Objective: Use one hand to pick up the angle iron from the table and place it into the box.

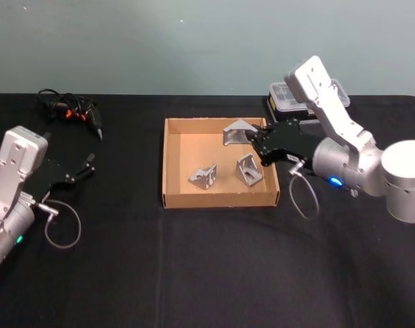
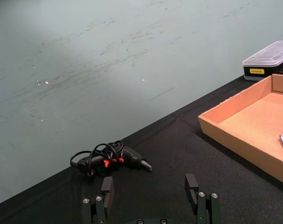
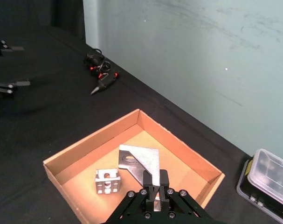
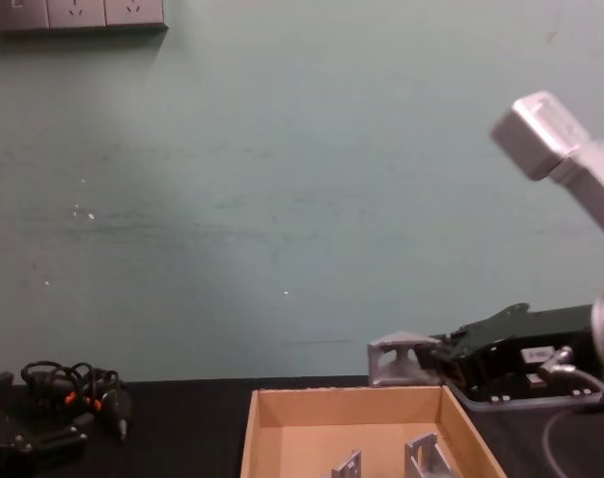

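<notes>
Right end effector [image 1: 256, 145] pinches an angle iron [image 1: 238, 132] by one flange, held above far-right part of box [image 1: 173, 164]; two others lie inside. Rigid, prob. weighty, slick metal: grip flat flange near edge. Left end effector [image 1: 89, 164] spread, idle over left bench [image 1: 207, 273].

Matt cardboard box [image 1: 173, 164], metal angle iron [image 1: 239, 132]

scuffed pale teal wall [image 4: 282, 199] behind far table edge, grey wall sockets [image 4: 78, 14] high on left, even flat lighting
</notes>
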Controlling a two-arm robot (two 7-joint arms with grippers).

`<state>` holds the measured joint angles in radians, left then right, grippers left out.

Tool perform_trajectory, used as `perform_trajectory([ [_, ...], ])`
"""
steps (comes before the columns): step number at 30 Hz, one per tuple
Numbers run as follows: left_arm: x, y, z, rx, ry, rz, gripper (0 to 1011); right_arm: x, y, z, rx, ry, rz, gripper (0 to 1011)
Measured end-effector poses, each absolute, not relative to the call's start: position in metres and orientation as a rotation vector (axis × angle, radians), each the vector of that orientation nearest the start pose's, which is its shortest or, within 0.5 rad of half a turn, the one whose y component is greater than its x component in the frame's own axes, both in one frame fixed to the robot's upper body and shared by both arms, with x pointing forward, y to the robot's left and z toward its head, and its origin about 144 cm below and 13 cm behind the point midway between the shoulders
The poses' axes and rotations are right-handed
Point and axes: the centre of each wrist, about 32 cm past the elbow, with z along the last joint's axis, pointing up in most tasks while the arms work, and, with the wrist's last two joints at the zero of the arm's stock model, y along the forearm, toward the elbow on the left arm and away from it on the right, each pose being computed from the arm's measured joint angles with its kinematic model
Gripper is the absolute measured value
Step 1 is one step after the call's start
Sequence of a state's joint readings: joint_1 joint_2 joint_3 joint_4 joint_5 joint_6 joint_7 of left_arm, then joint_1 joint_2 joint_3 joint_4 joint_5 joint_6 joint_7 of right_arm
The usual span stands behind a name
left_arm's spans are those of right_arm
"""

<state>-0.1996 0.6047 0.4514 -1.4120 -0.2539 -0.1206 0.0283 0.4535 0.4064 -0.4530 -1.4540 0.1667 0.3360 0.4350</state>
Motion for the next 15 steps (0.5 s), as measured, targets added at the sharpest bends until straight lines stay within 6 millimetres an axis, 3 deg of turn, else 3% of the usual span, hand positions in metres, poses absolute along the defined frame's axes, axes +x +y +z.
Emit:
perform_trajectory([
  [15,0.489,0.310,1.140,0.304,-0.285,1.248,1000,0.595,-0.209,1.228,-0.475,-0.087,-0.832,72],
])
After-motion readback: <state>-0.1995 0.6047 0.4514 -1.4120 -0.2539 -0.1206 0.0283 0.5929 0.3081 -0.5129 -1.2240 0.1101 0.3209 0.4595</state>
